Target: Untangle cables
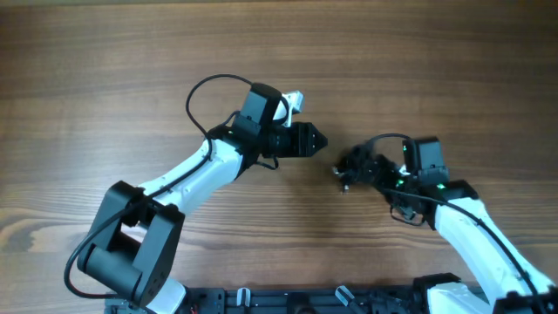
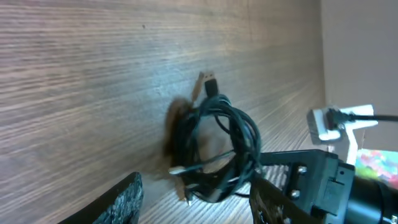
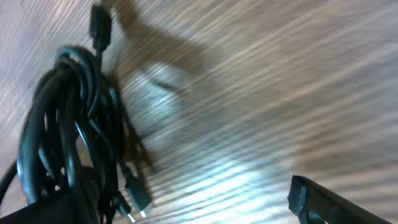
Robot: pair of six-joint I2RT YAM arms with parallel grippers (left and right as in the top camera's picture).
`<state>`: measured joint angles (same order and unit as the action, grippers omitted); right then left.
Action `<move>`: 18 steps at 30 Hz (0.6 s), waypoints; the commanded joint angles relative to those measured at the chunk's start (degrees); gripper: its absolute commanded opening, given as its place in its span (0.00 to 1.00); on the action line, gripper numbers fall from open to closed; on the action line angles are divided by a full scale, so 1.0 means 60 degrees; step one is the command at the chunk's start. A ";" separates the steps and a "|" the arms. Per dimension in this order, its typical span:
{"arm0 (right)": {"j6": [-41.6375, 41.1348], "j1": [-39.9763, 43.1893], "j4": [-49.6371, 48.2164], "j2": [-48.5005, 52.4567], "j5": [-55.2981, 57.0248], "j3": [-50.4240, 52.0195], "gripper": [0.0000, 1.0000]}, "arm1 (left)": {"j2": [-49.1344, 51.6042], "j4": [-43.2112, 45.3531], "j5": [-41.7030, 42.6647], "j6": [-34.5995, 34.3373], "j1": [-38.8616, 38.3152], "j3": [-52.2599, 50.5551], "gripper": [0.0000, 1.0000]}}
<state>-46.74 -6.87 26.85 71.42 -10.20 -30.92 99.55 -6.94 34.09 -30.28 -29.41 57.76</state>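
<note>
The cables [image 1: 353, 165] are thin black cords with metallic plug tips, bunched in one small tangle on the wooden table right of centre. My left gripper [image 1: 317, 139] is open and empty, just left of the tangle and pointing at it. In the left wrist view the tangle [image 2: 214, 146] lies ahead between the spread fingers [image 2: 198, 183]. My right gripper [image 1: 371, 173] is open at the tangle's right side. In the right wrist view the tangle [image 3: 68, 130] lies over the left finger, while the right finger stands far apart across the gripper's gap [image 3: 177, 199].
The bare wooden table [image 1: 105, 70] stretches all round. The right arm's wrist [image 2: 323, 180] shows close behind the tangle in the left wrist view. The arm bases [image 1: 131, 253] stand at the front edge.
</note>
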 commanded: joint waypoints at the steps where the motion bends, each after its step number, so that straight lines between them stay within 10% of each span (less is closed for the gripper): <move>1: -0.0277 0.0382 0.0270 -0.1162 0.0787 -0.0474 1.00 | 0.0036 0.0047 -0.0106 -0.0018 0.0200 0.0066 0.58; 5: -0.0554 0.0397 0.1053 -0.2339 0.2036 -0.0474 0.99 | 0.0036 0.0047 -0.0707 0.0004 0.0193 0.0066 0.58; 8: 0.3184 0.0397 -0.0816 -0.2386 -0.0805 -0.0470 0.85 | 0.0040 0.0047 -0.1027 0.0080 0.0193 0.0066 0.57; 11: 0.3956 0.0390 -0.1388 -0.1155 -0.0871 -0.0470 0.55 | 0.0036 0.0051 -0.1377 0.0736 0.0215 0.0066 0.59; 18: 0.4787 0.0393 -0.0903 0.1060 -0.0222 -0.0470 0.48 | 0.0036 0.0033 -0.1373 0.0736 0.0237 0.0066 0.64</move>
<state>-20.51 -4.51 19.22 76.79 -13.67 -33.08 99.55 -6.83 26.57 -27.07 -28.36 57.76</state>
